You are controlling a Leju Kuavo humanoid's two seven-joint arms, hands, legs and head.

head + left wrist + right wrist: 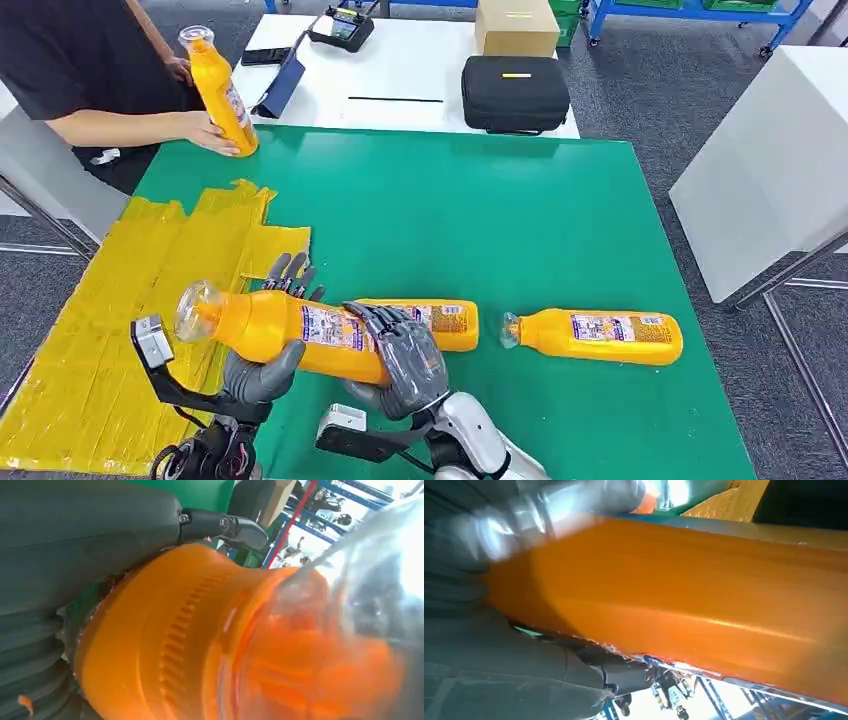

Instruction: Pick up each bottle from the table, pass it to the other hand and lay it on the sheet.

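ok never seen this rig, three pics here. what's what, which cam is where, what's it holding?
It is a humanoid robot with two arms and many-fingered hands. The wide picture is from its head, looking down at a green table. The two close-ups come from cameras at its wrists, so each shows mostly orange plastic and grey fingers.

Both hands are at one orange bottle lifted above the table: the left hand open near the clear-capped neck, the right hand gripping the labelled body. That looks like a handover.

Two more orange bottles lie on the table: one behind the right hand, one farther right. A yellow sheet covers the left side. At the far corner, a person's hand holds another bottle.
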